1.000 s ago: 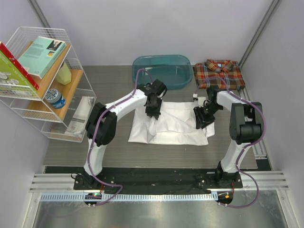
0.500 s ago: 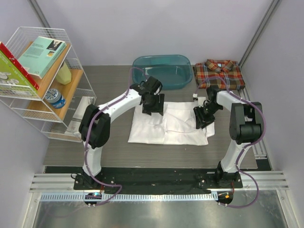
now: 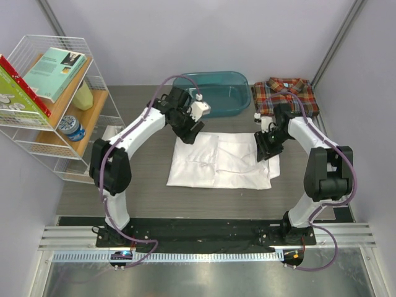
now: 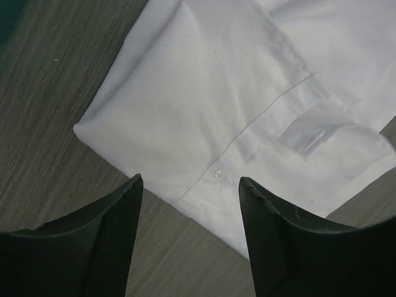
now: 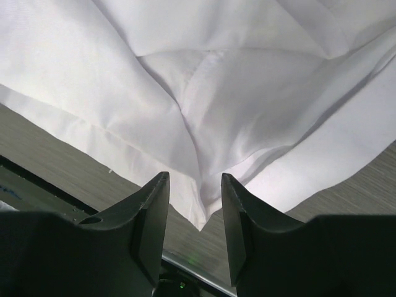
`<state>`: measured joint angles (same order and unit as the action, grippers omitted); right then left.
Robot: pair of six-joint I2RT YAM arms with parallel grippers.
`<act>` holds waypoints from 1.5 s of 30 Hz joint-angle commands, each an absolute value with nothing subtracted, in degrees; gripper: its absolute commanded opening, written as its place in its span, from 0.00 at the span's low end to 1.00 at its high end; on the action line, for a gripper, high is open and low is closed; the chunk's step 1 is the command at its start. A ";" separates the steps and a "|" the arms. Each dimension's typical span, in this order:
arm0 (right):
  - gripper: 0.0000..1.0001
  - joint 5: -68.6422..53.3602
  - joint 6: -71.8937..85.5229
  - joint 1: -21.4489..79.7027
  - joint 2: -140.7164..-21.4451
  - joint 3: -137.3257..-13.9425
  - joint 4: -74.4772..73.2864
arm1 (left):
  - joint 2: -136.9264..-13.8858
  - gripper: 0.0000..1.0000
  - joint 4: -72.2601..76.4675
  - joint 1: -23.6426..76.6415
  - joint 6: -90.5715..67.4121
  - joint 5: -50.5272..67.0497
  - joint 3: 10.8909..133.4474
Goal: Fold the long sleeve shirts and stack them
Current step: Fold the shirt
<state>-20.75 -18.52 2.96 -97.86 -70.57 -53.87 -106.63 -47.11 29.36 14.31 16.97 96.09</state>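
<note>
The white long sleeve shirt [image 3: 223, 162] lies partly folded and flat on the table. In the left wrist view its buttoned edge [image 4: 216, 111] lies below my left gripper [image 4: 189, 182], which is open with only cloth and table under it. That gripper [image 3: 187, 130] hovers at the shirt's far left corner. My right gripper [image 3: 266, 148] is at the shirt's right edge. In the right wrist view it [image 5: 193, 179] stands open, a creased corner of the white shirt [image 5: 204, 124] pointing into the gap without touching either finger. The plaid shirt [image 3: 286, 96] lies folded at the far right.
A teal tub [image 3: 213, 93] stands behind the white shirt, close to my left wrist. A wire shelf [image 3: 55, 105] with books and a bottle stands at the left. A metal rail [image 3: 337, 185] runs along the table's right edge.
My left gripper has opened, let go of the white shirt's folded part and drawn back toward the tub. The fold now lies flat. My right gripper has shifted slightly away from me.
</note>
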 commanded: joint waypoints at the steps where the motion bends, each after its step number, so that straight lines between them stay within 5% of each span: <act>1: 0.45 -21.71 -16.35 3.25 -93.61 -71.28 -56.69 | -113.63 0.62 -51.87 30.76 38.22 16.36 97.81; 8: 0.43 -20.39 -14.77 3.25 -91.15 -69.00 -56.60 | -123.83 0.46 -50.62 31.03 39.11 7.84 100.47; 16: 0.42 -16.71 -14.41 3.16 -89.12 -69.43 -57.13 | -113.76 0.28 -56.42 35.66 20.86 6.50 79.40; 24: 0.40 -15.47 -14.07 6.58 -94.21 -69.70 -54.24 | -93.10 0.59 -53.73 37.54 3.44 28.72 77.70; 34: 0.33 -3.10 -17.48 16.96 -110.12 -76.10 -44.74 | -75.33 0.99 -42.80 19.98 -5.70 25.75 72.25; 45: 0.31 1.23 -31.81 33.64 -125.16 -98.87 -46.49 | -65.13 1.00 -39.64 9.58 -9.41 25.50 63.03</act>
